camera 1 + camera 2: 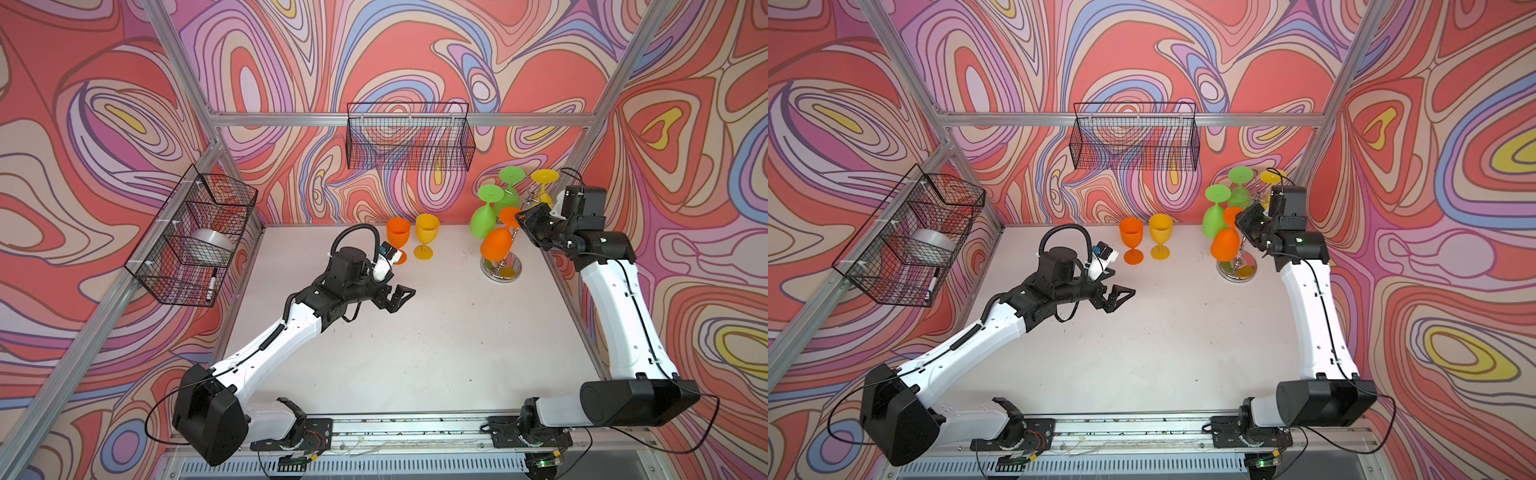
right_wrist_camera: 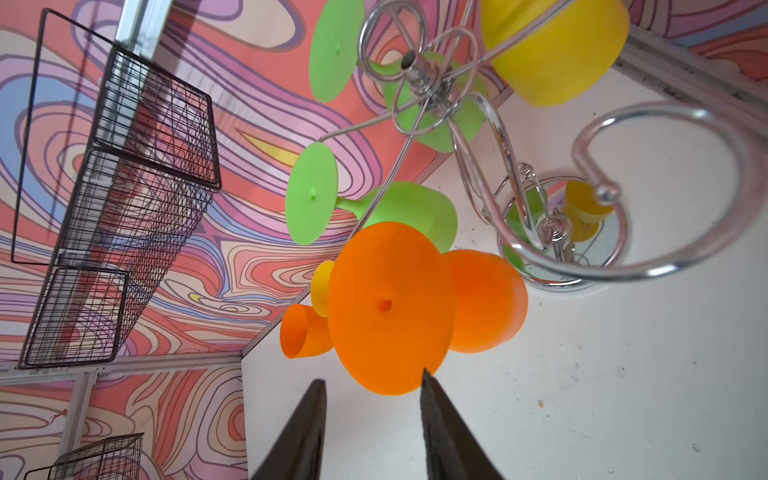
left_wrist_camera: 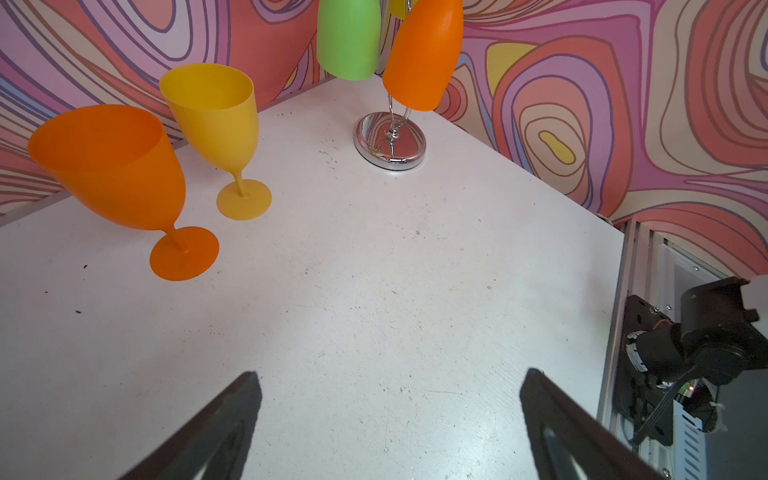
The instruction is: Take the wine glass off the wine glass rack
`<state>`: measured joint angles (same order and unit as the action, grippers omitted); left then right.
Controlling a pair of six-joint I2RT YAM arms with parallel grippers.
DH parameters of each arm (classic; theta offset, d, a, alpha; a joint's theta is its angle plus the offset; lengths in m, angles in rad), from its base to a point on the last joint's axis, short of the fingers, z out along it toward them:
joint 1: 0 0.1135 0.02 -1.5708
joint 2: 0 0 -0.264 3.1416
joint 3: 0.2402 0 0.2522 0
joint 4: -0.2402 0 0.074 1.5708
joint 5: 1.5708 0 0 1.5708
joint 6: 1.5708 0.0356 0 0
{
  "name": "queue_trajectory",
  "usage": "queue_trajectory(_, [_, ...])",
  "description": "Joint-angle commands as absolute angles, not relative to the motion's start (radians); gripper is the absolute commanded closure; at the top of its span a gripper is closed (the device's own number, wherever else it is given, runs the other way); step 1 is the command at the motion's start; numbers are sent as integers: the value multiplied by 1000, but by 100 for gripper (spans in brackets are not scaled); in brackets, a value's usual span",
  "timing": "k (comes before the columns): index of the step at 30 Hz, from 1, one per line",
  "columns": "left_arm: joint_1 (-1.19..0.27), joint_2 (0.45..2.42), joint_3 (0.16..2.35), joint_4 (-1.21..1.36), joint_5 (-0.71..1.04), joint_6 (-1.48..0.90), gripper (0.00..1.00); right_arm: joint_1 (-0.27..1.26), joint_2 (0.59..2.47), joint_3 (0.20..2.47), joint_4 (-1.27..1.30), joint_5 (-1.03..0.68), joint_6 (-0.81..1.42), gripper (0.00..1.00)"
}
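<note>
Orange wine glass [image 2: 390, 307]: we see it hanging bowl-down on the wine glass rack [image 3: 374, 137], in the table's far right corner.
Right gripper [image 2: 372, 374]: jaws partly open and empty, tips at the edge of the glass's foot.
Left gripper [image 3: 390, 374]: spread wide, holding nothing, above the white table [image 1: 415, 353].
Nearby: an orange goblet [image 1: 398, 239] and a yellow goblet [image 1: 427, 235] stand upright, left of the rack.

text: none that can be read in any view
right arm joint [image 1: 602, 240]: small white mark seen, too small to be read
marker [image 1: 212, 285]: no lettering can be made out
wine glass rack [image 3: 390, 143]: no brand made out on base
</note>
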<state>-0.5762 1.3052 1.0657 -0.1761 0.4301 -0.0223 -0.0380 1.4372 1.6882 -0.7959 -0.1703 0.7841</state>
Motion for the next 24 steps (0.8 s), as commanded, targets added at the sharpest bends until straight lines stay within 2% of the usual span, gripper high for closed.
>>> queue_trajectory(1, [-582,1298,1086,-183,438,-14,3,-41,1465,1707,-762,-196,783,60])
queue_trajectory(24, [-583,1291,1088,-196,425,-3,2,-161,1524,1768,-731,143,573,60])
